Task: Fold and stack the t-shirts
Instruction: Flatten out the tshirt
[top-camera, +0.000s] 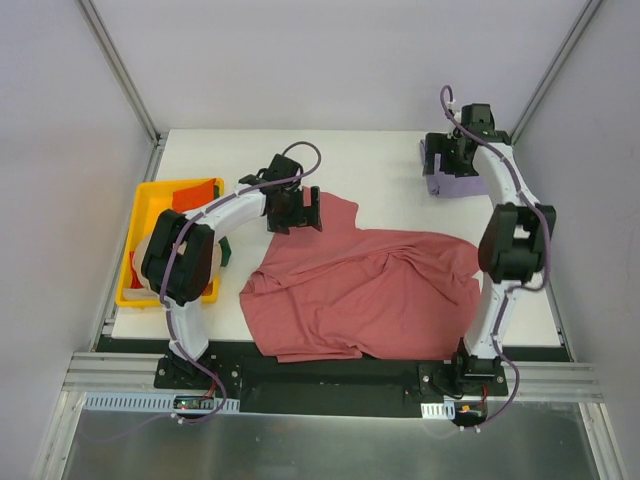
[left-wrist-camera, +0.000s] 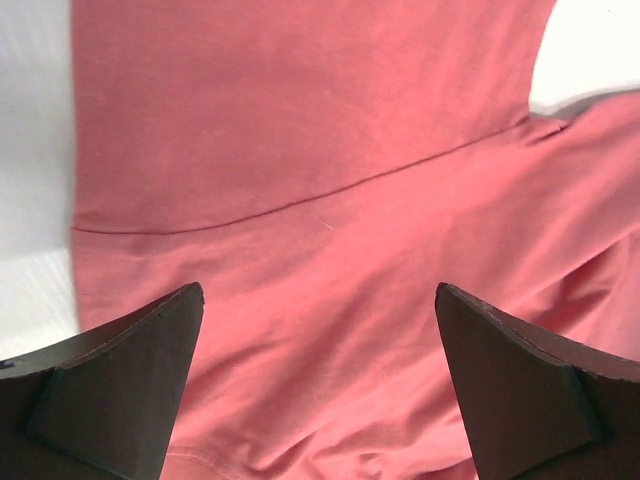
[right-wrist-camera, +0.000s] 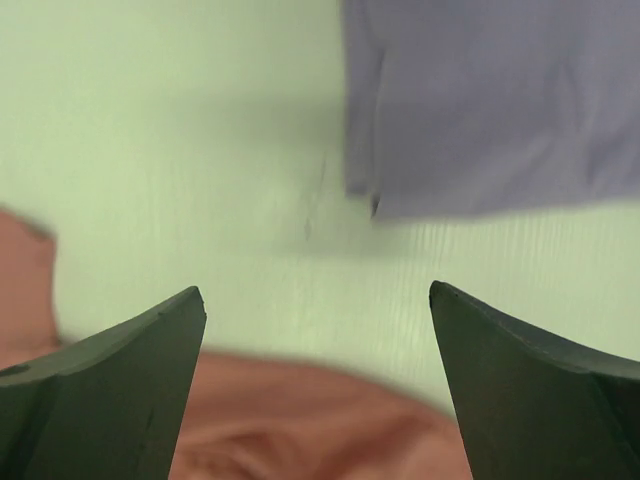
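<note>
— Status of the left gripper (left-wrist-camera: 320, 295)?
— Spread wide, with nothing between its two dark fingers (left-wrist-camera: 120, 380). It hangs over the dusty red t-shirt (left-wrist-camera: 330, 150), above a sleeve seam that runs across the cloth. Whether the tips touch the fabric I cannot tell.
— Where on the table (top-camera: 380, 160) is that?
— Left of the middle, toward the far edge, over the shirt's far left part. From there the dusty red t-shirt spreads out across the middle of the table, rumpled and unfolded. It reaches the foot of the right arm, and its near hem lies over the near edge.
— And the right gripper (right-wrist-camera: 315, 295)?
— Also wide apart and holding nothing. It is at the far right corner, by the lavender t-shirt (right-wrist-camera: 490, 100), which lies there as a flat folded piece. The wrist view shows bare table between the fingers, a corner of the lavender t-shirt ahead of them, and a blurred edge of the dusty red t-shirt below them.
— Do the two shirts touch?
— No, a strip of bare table lies between them.
— What is further out?
— A yellow bin (top-camera: 140, 215) stands along the left edge, beside the left arm. An orange t-shirt (top-camera: 195, 190) lies in its far end. A dark green bit of cloth (top-camera: 226, 252) shows at the bin's right wall, mostly hidden by the arm. What else the bin holds I cannot make out.
</note>
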